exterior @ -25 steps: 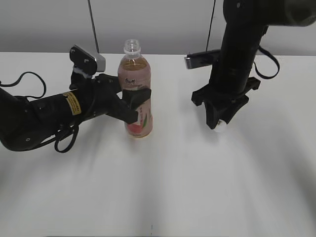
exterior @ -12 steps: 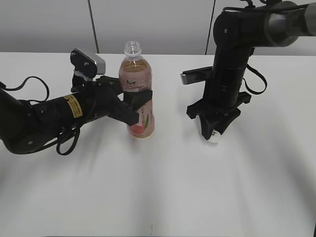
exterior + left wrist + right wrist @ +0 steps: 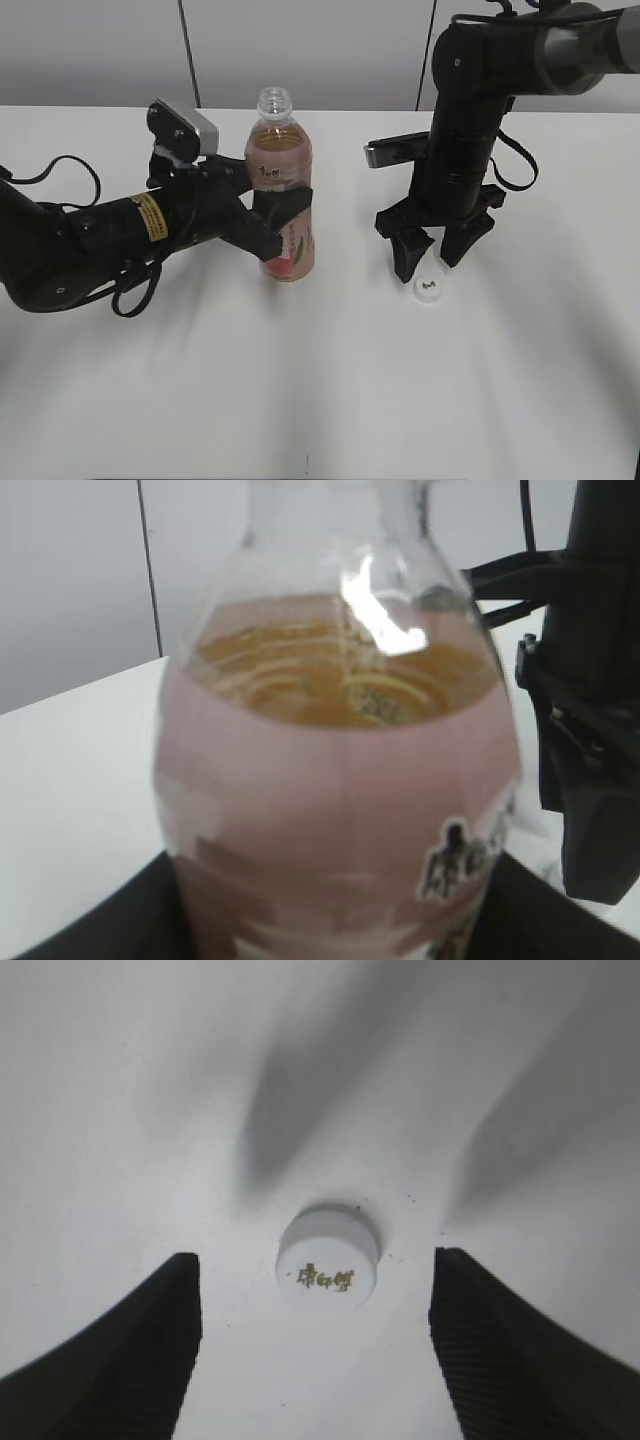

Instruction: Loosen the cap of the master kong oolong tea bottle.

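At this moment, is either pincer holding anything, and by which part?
The left pincer clamps the tea bottle around its labelled middle. The right pincer is open and holds nothing; the cap lies on the table below it.

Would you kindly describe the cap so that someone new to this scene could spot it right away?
Find the tall black right arm over the white table, and follow it down to the open right gripper. On the table just below its fingertips lies the cap, apart from the open bottle that the left gripper holds. It is the only small white disc, with a tiny logo on top.
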Tool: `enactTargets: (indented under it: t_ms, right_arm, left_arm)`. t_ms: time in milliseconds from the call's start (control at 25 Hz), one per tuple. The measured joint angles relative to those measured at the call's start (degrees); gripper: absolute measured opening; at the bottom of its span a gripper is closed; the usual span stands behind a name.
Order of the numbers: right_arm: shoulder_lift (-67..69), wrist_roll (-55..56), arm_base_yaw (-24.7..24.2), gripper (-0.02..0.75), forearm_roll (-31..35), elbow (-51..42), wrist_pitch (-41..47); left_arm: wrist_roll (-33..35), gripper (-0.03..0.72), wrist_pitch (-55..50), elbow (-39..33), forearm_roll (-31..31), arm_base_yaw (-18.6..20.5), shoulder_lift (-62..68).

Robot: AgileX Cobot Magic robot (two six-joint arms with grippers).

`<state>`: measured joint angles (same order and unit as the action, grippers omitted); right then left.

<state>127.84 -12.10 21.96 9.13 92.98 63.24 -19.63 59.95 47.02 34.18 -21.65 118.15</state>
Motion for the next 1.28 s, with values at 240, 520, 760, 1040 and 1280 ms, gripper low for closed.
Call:
enactTargets:
  t_ms: [240,520,760,1040,1280]
  right_arm:
    - [0.00,0.07,0.00,0.537,0.44,0.00,0.00]
    - [0.00,0.07,0.00,0.537,0.48,0.00,0.48]
    - [-0.11,0.14,-0.05,0.537,0.94,0.00,1.62]
    - [-5.30,0.77,-0.05,0.537,1.00,0.00,1.97]
    - [-11.01,2.91,-0.05,0.537,0.52,-0.02,5.89]
  left_arm:
    - [0.06,0.502,2.04,0.18,0.55,0.00,0.00]
    - [-0.03,0.537,2.40,-0.77,0.57,0.00,0.00]
    - [-0.03,0.550,3.80,-5.89,-1.40,0.00,0.00]
    - [1.68,0.554,7.29,-12.58,-6.30,0.00,-1.55]
    - [1.88,0.554,-0.72,-15.97,-8.01,0.00,-11.86]
